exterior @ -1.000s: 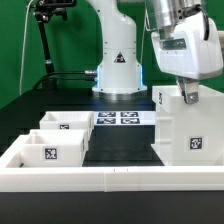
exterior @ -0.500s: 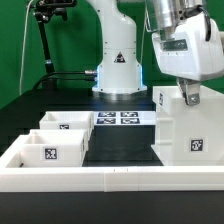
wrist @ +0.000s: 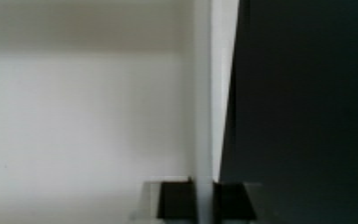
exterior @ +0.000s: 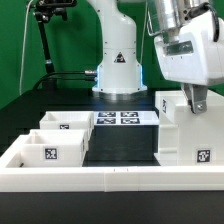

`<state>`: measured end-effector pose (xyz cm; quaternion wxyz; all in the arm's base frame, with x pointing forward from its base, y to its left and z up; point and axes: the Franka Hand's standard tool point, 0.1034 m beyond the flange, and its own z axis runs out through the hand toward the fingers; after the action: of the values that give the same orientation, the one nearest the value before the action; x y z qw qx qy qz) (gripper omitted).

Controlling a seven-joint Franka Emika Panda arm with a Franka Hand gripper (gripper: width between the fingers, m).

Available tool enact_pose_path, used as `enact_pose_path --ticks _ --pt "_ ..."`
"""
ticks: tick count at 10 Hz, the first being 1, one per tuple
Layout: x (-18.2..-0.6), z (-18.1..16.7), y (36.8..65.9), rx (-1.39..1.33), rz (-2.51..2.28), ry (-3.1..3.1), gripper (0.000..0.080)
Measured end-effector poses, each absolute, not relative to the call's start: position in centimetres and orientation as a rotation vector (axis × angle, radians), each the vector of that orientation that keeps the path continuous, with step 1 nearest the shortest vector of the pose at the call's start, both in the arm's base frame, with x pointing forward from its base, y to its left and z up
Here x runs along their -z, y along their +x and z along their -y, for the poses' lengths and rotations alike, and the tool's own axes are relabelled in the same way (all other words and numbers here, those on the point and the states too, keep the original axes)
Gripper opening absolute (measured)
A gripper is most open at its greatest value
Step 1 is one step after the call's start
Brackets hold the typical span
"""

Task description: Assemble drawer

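A low white wall [exterior: 110, 182] lines the near edge of the bench [exterior: 120, 150]. Bare black surface lies open mid-bench. There is one drawer shell [exterior: 190, 135], standing by the near corner on the exterior view's right. Two trays sit by the opposite near corner, the rear tray [exterior: 65, 124] just behind the front tray [exterior: 48, 152]. One marker board [exterior: 122, 118] lies toward the far edge. The arm reaches down from above. The claw [exterior: 197, 100] points downward, pinched narrow on the shell's upper wall, whose thin edge runs between the fingers [wrist: 172, 198].
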<state>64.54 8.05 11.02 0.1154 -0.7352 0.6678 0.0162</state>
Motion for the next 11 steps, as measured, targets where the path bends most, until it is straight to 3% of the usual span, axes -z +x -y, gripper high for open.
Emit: enact_pose_path --ticks 4,5,6,9,10,11 --pt "-11.02 -8.02 64.57 -0.100 -1.969 -2.163 0.0038" --pt "-10.97 -8.07 64.53 -0.100 -1.966 -2.166 0.0116" --pt "-10.95 -8.11 64.52 -0.100 -1.963 -2.169 0.0116" --pt "-10.93 -8.22 64.50 -0.099 -1.958 -2.174 0.0564" --pt "-10.93 -8.26 64.49 -0.099 -1.956 -2.175 0.0564" --pt "-10.96 -8.30 64.43 -0.098 -1.943 -2.187 0.0634"
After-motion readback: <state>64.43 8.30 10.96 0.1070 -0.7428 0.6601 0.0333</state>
